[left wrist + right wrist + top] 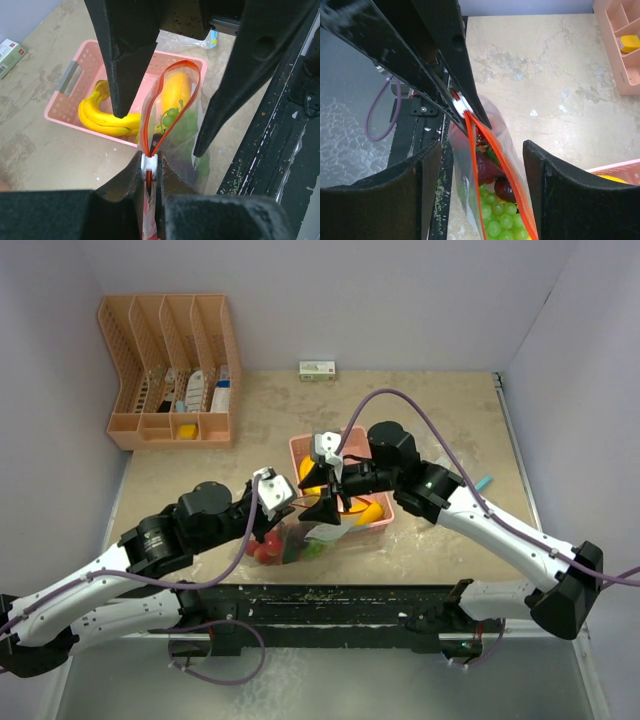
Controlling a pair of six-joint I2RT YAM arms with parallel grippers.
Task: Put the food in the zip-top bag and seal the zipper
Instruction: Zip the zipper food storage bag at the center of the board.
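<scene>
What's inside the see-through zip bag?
Green grapes and dark red fruit pieces show inside the zip-top bag. The left gripper, pinching its zipper end, covers the part below, so more food there cannot be seen.

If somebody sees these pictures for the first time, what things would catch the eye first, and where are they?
The clear zip-top bag with its orange-red zipper stands near the front edge of the table, with green grapes and dark red fruit inside, and the left gripper pinches its zipper end. The right gripper straddles the bag's open mouth with wide jaws. Just behind, a pink basket holds yellow bananas.
</scene>
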